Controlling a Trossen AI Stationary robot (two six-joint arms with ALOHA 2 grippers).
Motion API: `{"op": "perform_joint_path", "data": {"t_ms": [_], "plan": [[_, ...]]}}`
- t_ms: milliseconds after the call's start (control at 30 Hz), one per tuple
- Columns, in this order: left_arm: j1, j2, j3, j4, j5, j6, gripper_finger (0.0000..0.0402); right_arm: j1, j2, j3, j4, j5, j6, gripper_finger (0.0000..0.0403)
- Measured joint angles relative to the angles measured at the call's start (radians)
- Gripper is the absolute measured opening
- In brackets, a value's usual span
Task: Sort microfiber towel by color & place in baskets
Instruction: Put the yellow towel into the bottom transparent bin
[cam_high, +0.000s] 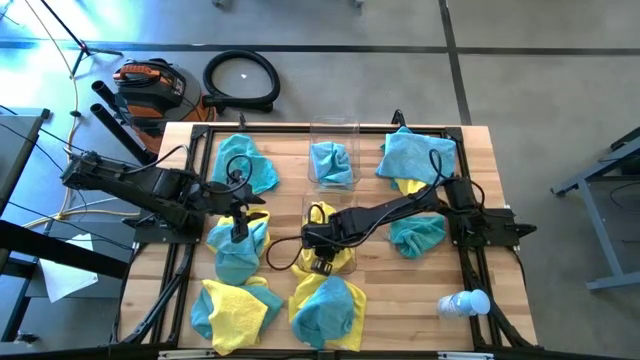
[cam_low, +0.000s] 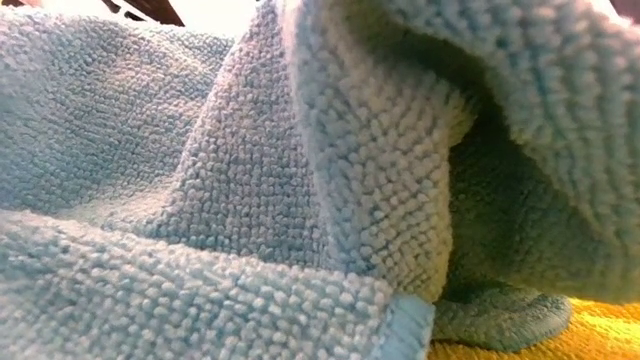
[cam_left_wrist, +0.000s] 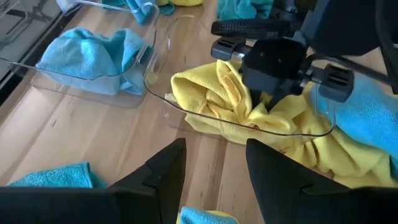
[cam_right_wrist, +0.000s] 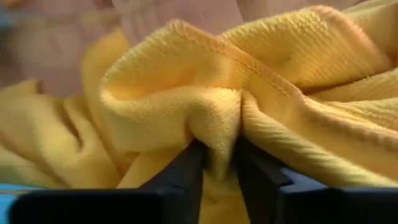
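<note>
Your left gripper (cam_high: 238, 222) hung over the towels on the left side of the table, fingers partly open with nothing between them, a teal towel (cam_high: 236, 250) lying just beneath. Around it you had a crumpled teal towel (cam_high: 245, 165) at the far left and a yellow-and-teal heap (cam_high: 232, 312) at the near left. At the centre stood the two baskets in a line: the far basket (cam_high: 334, 127) held a teal towel (cam_high: 331, 163), and the near basket (cam_left_wrist: 186, 112) held the yellow towel (cam_right_wrist: 186, 112). Your right gripper (cam_high: 320, 252) was down inside that near basket, and the right wrist view showed a ridge of yellow cloth pinched up between its fingers; the grip looked to be loosening, though that close view made it hard to say whether the pads were pressing or only flanking the fold. To the right lay a teal towel over a yellow one (cam_high: 418, 157) at the far corner, another teal one (cam_high: 416, 235) beside the right arm, and a white bottle (cam_high: 464, 302) near the edge. These cloths looked light, soft and limp; they would sag and cling to one another, so you would do best to pinch a raised fold at a towel's crest, clear of any neighbour.
</note>
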Motion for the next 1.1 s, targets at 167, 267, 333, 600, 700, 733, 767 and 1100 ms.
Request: {"op": "perform_joint_path", "data": {"t_ms": [167, 267, 333, 600, 700, 733, 767, 1100], "plan": [[0.0, 0.0, 0.0, 0.0, 0.0, 0.022, 0.0158, 0.0, 0.0, 0.109, -0.133, 0.004, -0.008, 0.0149], [0.0, 0.0, 0.0, 0.0, 0.0, 0.02, 0.0158, 0.0, 0.0, 0.183, -0.217, 0.048, -0.025, 0.0164], [0.0, 0.0, 0.0, 0.001, 0.0, 0.02, 0.0158, 0.003, 0.0, 0.225, -0.262, 0.087, -0.039, 0.0168], [0.0, 0.006, 0.0, 0.002, 0.0, 0.02, 0.0158, 0.027, -0.008, 0.206, -0.283, 0.184, -0.109, 0.0144], [0.0, 0.006, 0.0, 0.005, 0.0, 0.019, 0.0158, 0.014, -0.008, 0.14, -0.234, 0.143, -0.105, 0.0131], [0.0, 0.006, 0.0, 0.004, 0.0, 0.019, 0.0158, 0.008, -0.008, 0.116, -0.194, 0.119, -0.096, 0.0129], [0.0, 0.006, 0.0, 0.004, 0.0, 0.019, 0.0158, 0.002, -0.008, 0.094, -0.157, 0.09, -0.089, 0.0127], [0.0, 0.005, 0.0, 0.006, 0.0, 0.019, 0.0158, -0.02, -0.04, 0.179, -0.287, -0.027, -0.063, 0.0127]]}}
